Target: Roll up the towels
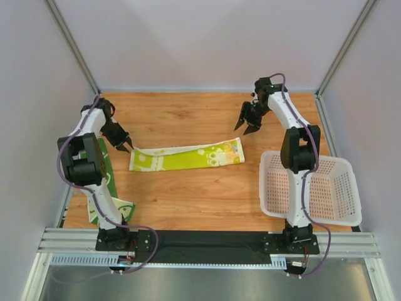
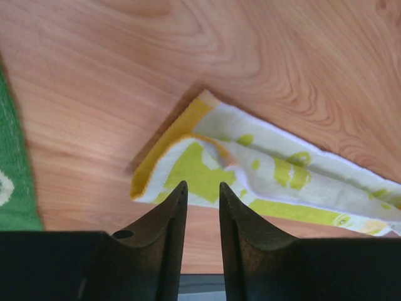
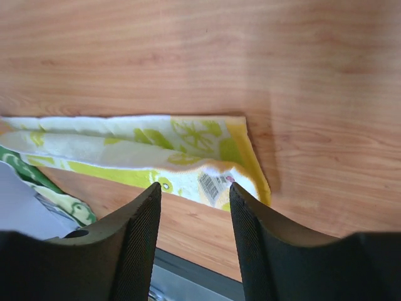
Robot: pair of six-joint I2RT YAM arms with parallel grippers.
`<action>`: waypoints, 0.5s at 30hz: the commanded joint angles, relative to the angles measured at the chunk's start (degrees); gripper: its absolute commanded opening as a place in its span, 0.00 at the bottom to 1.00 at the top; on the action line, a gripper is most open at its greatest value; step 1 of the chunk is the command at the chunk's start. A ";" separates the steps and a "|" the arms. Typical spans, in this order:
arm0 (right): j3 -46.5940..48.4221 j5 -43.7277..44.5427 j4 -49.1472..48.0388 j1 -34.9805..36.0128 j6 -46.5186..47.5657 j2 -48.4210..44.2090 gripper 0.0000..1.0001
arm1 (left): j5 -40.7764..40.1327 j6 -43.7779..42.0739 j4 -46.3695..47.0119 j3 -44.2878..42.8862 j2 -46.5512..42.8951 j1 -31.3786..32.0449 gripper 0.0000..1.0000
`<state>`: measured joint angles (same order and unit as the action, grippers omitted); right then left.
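Observation:
The pale yellow towel [image 1: 187, 156] with yellow-green prints lies folded lengthwise into a long strip across the middle of the table. My left gripper [image 1: 128, 147] hovers open and empty just off its left end [image 2: 188, 163]. My right gripper [image 1: 248, 124] hangs open and empty above and behind its right end [image 3: 207, 157], where a barcode label shows. The dark green towel [image 1: 108, 168] with cream swirls lies flat at the table's left edge, partly hidden under my left arm; its edge shows in the left wrist view [image 2: 11, 169].
A white perforated plastic basket [image 1: 338, 191] stands at the right front of the table. Grey walls and metal frame posts surround the wooden table [image 1: 188, 200]. A black strip and metal rail run along the near edge.

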<state>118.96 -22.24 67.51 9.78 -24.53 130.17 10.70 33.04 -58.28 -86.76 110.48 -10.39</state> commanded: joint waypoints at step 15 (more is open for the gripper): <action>-3.71 1.05 -3.60 -1.70 0.18 -7.37 0.54 | -1.11 1.78 2.56 5.53 -9.48 -4.99 0.45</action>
<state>119.24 -23.03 67.22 5.34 -26.44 130.76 13.54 36.07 -56.58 -83.68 108.09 -15.29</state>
